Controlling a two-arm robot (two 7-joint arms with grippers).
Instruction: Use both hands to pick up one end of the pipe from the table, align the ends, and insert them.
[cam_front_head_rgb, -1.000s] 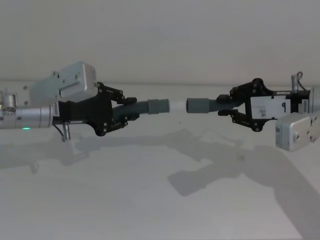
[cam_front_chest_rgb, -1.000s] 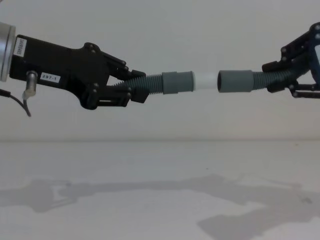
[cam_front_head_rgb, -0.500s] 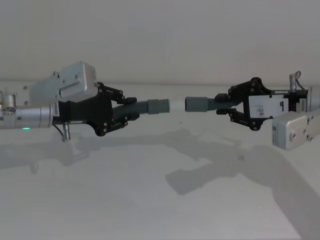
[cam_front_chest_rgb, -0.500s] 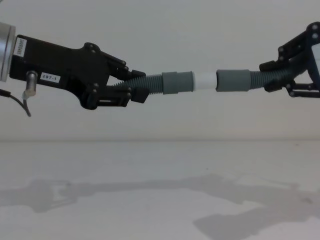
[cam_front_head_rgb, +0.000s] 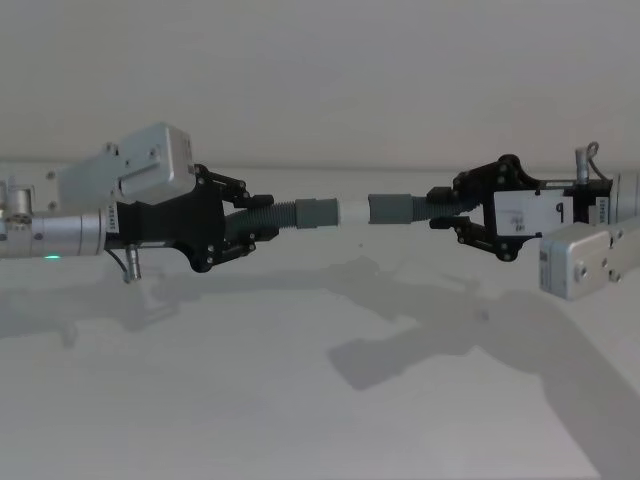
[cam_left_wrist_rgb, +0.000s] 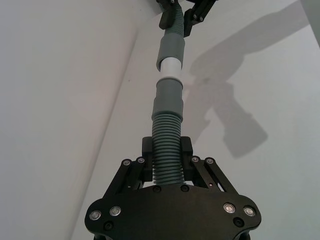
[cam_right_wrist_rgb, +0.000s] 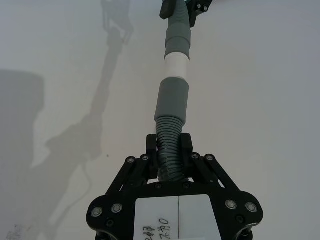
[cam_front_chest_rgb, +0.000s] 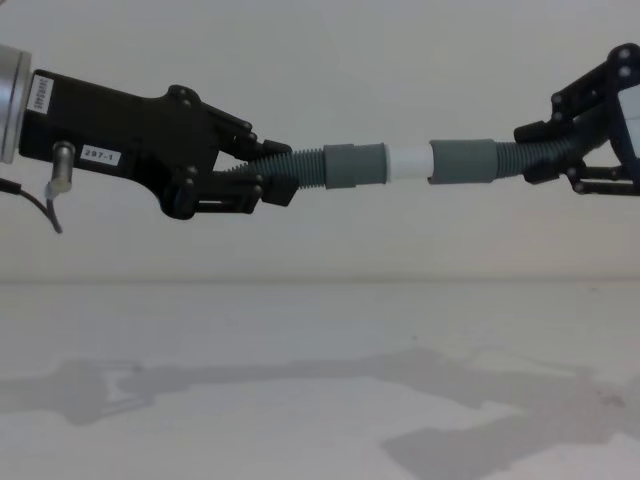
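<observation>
Dark grey corrugated flexible hose piece with the white stub tip (cam_front_chest_rgb: 300, 171) is held in the air above the plain matte off-white table (cam_front_chest_rgb: 320, 380), over its far half, left of centre. The black angular two-finger left gripper (cam_front_chest_rgb: 262, 172) is clenched on its ribbed section, fingers (cam_left_wrist_rgb: 186, 147) on either side of the corrugation, hose lying roughly level. The second dark grey corrugated hose piece (cam_front_chest_rgb: 520, 158), with the plain end, is also airborne, right of centre, with the black right gripper bearing a white label (cam_front_head_rgb: 447, 210) clamped on its ribs. The two pieces face each other end to end, roughly on one line. The smooth grey cuff of the left piece (cam_front_chest_rgb: 354, 165) carries the white stub (cam_front_chest_rgb: 408, 161); the plain grey cuff of the right piece (cam_front_chest_rgb: 464, 161) sits right at the stub's tip. In the chest view they look touching, but cannot tell whether the tip is inside. Both wrist views show most of the stub still exposed between the cuffs. Arm shadows (cam_front_head_rgb: 400, 350) fall on the table below.
</observation>
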